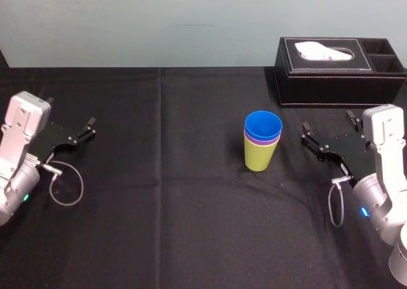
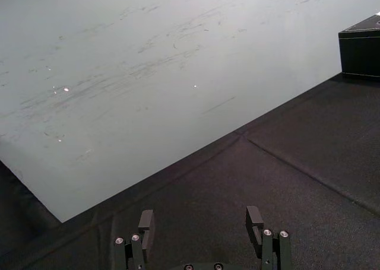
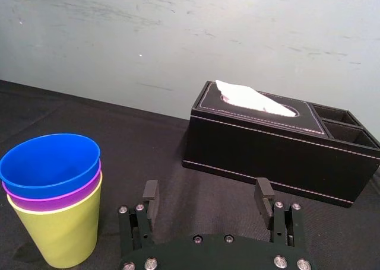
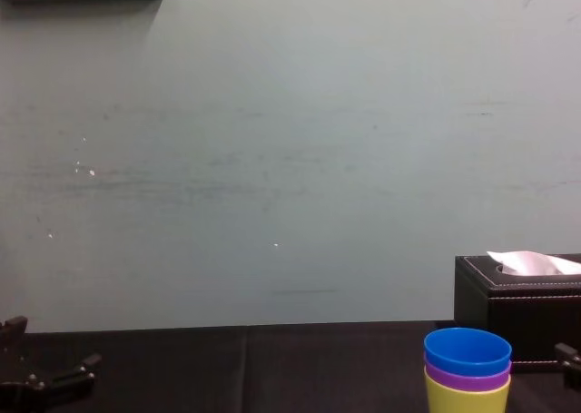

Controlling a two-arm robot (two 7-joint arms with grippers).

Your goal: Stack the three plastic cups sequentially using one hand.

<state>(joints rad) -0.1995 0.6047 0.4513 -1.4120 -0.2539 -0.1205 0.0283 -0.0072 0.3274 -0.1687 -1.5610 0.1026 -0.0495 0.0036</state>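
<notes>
A black cloth (image 1: 159, 225) covers the table. A fold line (image 1: 159, 143) runs down it. A black box (image 1: 324, 76) sits at the far right of the cloth, near the wall (image 1: 159, 22). It has white stitches along its edges. A white tissue (image 1: 325, 50) sticks out of its top. Two small open pockets (image 1: 383, 54) are at its right end. The wall is pale green with little marks.
</notes>
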